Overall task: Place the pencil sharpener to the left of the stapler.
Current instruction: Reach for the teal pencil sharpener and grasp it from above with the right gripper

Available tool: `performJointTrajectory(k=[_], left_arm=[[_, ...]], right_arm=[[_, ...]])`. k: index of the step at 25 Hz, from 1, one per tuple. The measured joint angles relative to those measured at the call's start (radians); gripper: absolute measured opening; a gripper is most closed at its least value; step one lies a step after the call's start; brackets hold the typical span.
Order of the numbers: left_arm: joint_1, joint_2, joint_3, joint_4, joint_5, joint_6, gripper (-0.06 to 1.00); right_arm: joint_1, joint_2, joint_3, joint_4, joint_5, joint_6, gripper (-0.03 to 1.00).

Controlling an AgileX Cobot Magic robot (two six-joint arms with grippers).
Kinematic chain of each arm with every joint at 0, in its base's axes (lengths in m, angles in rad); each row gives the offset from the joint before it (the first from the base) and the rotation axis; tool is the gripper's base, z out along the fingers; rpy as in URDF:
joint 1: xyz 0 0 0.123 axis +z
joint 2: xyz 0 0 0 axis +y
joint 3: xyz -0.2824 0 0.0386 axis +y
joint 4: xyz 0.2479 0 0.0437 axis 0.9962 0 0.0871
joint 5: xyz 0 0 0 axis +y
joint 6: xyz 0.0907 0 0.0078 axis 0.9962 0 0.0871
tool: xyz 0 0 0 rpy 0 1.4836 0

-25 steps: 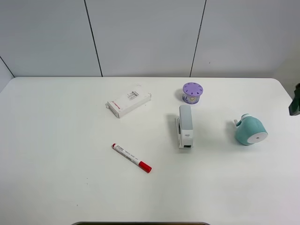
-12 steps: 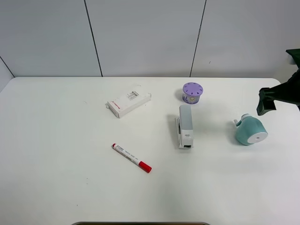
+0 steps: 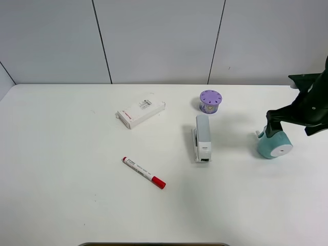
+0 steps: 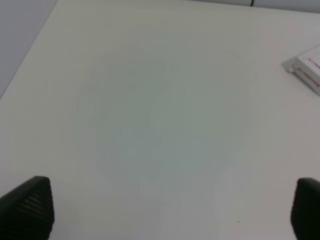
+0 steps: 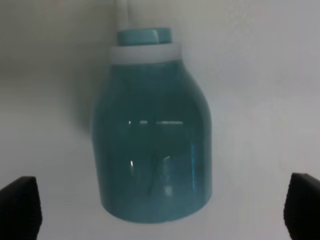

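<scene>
Pencil sharpener (image 3: 275, 144) is found on its side at the right of the worktop (image 3: 61, 154), well right of the stapler (image 3: 203, 137). Its long axis is lined up with the right hand (image 5: 160, 210), which is spread wide just over it with nothing held. The left hand (image 4: 165, 210), also spread wide and empty, is placed far off.

Nothing legible anywhere. The white box (image 3: 141, 113), at ten o'clock from the stapler (image 3: 202, 137), carries red and dark print too small to read, as does the marker (image 3: 144, 172).
</scene>
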Motion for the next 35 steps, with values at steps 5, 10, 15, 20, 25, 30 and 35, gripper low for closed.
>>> performJointTrajectory(k=[5, 10, 15, 20, 25, 30, 35], left_arm=[[0.000, 0.000, 0.000, 0.000, 0.000, 0.000, 0.95], [0.000, 0.000, 0.000, 0.000, 0.000, 0.000, 0.95], [0.000, 0.000, 0.000, 0.000, 0.000, 0.000, 0.95], [0.000, 0.000, 0.000, 0.000, 0.000, 0.000, 0.95], [0.000, 0.000, 0.000, 0.000, 0.000, 0.000, 0.95], [0.000, 0.000, 0.000, 0.000, 0.000, 0.000, 0.95], [0.000, 0.000, 0.000, 0.000, 0.000, 0.000, 0.95]], right_arm=[[0.000, 0.060, 0.000, 0.000, -0.043, -0.001, 0.96], [0.000, 0.114, 0.000, 0.000, -0.079, -0.002, 0.96], [0.000, 0.167, 0.000, 0.000, -0.122, -0.012, 0.96], [0.000, 0.201, 0.000, 0.000, -0.148, -0.016, 0.96], [0.000, 0.241, 0.000, 0.000, -0.164, -0.017, 0.96], [0.000, 0.256, 0.000, 0.000, -0.185, -0.020, 0.96], [0.000, 0.278, -0.006, -0.001, -0.196, -0.023, 0.96]])
